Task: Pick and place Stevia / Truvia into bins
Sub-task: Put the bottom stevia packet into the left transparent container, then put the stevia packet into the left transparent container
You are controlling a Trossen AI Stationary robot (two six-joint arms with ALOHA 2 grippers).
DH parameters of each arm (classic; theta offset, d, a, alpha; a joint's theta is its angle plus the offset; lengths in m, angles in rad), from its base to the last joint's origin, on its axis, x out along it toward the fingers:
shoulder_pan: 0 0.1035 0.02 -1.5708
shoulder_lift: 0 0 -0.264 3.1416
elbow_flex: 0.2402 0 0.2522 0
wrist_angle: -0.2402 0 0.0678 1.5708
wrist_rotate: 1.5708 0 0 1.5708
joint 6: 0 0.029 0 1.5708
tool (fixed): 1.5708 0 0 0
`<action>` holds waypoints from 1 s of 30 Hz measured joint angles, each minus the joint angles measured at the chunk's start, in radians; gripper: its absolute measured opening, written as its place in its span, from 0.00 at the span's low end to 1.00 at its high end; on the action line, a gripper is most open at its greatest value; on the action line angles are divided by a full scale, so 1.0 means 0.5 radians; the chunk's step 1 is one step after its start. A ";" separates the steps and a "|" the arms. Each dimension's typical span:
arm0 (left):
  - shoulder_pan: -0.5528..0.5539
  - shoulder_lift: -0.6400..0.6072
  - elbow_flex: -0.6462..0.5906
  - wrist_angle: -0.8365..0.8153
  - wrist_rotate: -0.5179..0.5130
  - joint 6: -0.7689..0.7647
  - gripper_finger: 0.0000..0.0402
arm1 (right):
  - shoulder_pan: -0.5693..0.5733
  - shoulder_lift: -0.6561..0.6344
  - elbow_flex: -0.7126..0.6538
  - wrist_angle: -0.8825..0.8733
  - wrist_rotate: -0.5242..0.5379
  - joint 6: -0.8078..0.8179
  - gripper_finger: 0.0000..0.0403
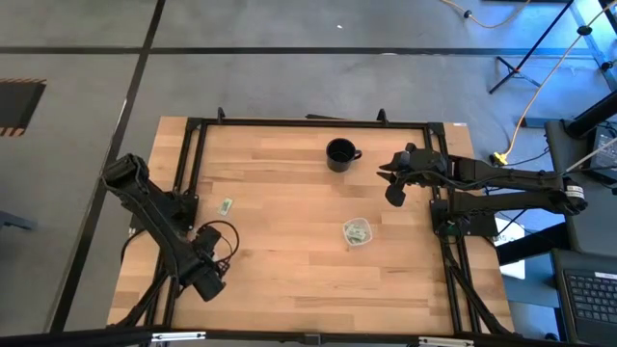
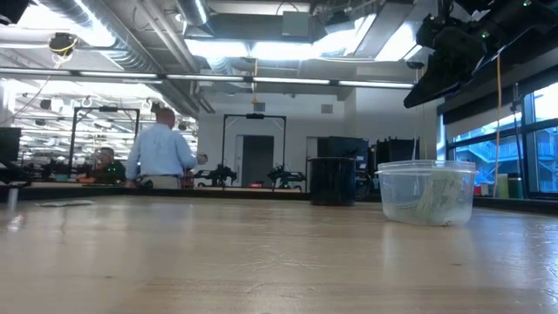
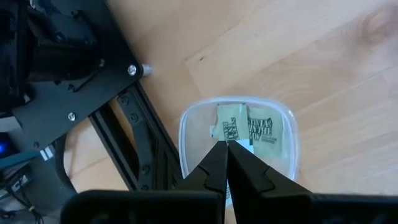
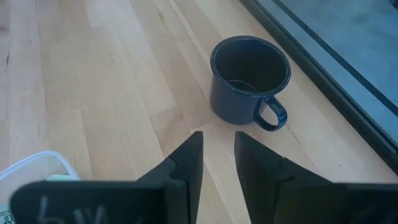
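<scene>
A clear cup (image 1: 358,232) stands right of the table's middle with pale green sachets inside; the low view shows this cup (image 2: 427,192) too. One loose sachet (image 1: 227,205) lies flat on the left part of the table. My left gripper (image 3: 227,144) is shut and hovers over a second clear cup (image 3: 239,134), which holds sachets and stands beside the black frame. My left gripper (image 1: 210,284) hides that cup from above. My right gripper (image 4: 217,140) is open and raised, just right of the black mug (image 4: 249,78); from above, my right gripper (image 1: 393,193) is at the right.
The black mug (image 1: 340,154) stands near the far edge. A black metal frame (image 1: 188,164) runs along the table's left, right and far sides. Bare wood lies between the loose sachet and the clear cup. People (image 2: 161,153) are in the room beyond the table.
</scene>
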 joint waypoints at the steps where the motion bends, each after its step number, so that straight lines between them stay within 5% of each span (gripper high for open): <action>1: 0.000 0.000 0.000 -0.002 -0.018 -0.001 0.01 | 0.000 0.000 0.000 0.000 0.000 -0.001 0.24; 30: 0.036 -0.112 0.068 -0.161 -0.010 0.037 0.32 | 0.000 0.000 0.001 -0.003 0.000 -0.043 0.24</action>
